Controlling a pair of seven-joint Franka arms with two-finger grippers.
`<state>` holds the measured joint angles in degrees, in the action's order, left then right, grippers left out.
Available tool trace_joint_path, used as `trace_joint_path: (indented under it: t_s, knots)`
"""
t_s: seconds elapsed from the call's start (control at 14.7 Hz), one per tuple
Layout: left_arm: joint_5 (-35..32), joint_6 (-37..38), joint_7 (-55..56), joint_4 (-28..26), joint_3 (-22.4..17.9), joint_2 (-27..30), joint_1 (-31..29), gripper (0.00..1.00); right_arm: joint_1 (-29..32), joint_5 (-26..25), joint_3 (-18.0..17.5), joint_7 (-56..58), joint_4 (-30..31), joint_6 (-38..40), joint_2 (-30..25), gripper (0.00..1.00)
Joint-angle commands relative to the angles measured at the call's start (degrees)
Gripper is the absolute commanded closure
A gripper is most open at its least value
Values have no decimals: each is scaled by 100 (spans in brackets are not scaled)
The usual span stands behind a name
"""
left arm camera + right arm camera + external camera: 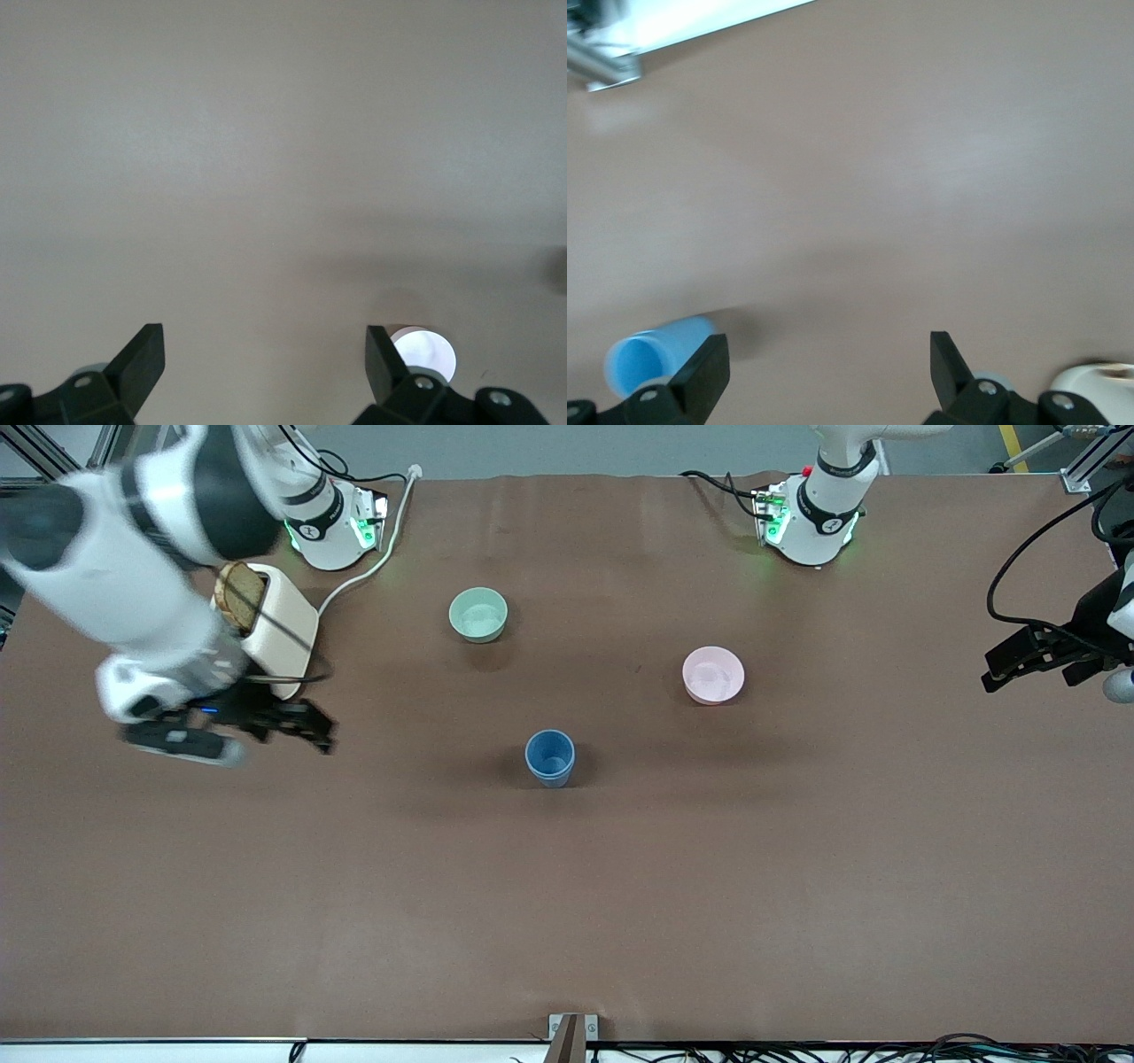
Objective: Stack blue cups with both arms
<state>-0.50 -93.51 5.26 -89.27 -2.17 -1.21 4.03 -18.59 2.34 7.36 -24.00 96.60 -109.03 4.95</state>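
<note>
Mid-frame in the front view, slightly below centre: blue cup (549, 757), upright on the brown tabletop (567, 903), mouth up. Doubled line at rim, so possibly two cups nested; cannot tell for sure. No second separate blue cup seen in any view. Well apart from both end effectors.

Upper middle of frame: pale green bowl (478, 614), upright, farther from the front camera than the cup. Pink bowl (713, 675) between cup and left arm's base, toward the left arm's end, apart from the cup.

Toward the right arm's end, upper part of frame: cream toaster (279, 633) with a slice of toast (239, 598) sticking up out of its slot, white cord running toward the right arm's base.

Right end effector (310, 731) up over the tabletop just beside the toaster, blurred, fingers spread wide per the right wrist view (828, 363), holding nothing. Blue cup visible low in that view (656, 354).

Left end effector (1001, 669) at the frame edge, over the left arm's end of the tabletop, fingers spread (266, 354), holding nothing. Pale round rim partly hidden by one finger in the left wrist view, probably the pink bowl (430, 350).
</note>
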Motion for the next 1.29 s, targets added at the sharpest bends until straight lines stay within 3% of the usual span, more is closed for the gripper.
trace_joint_path:
  t_s: [0.0,0.2,0.41,0.61,0.82,0.95,1.23]
  knots:
    - [-38,105,-16,41,6,50,-8,0,644,-548,-147,333,202,381,-372,0]
    - [-20,211,-51,67,6,50,-17,0,1303,-568,-156,1000,141,706,-583,0]
    - [-29,210,-33,251,6,15,19,0,1735,-559,-147,1809,-315,1618,-680,0]
    - [-20,211,-51,252,6,6,-16,0,1876,-524,-147,2101,-1018,2542,-662,0]
    - [50,211,19,252,6,-11,27,0,2034,-462,-147,2730,-1336,3026,-671,0]
    - [7,211,2,261,6,-11,36,0,2061,-322,-139,3075,-1398,3500,-697,0]
    - [-20,219,-16,252,41,6,45,0,2035,-278,-174,3426,-1275,3591,-961,0]
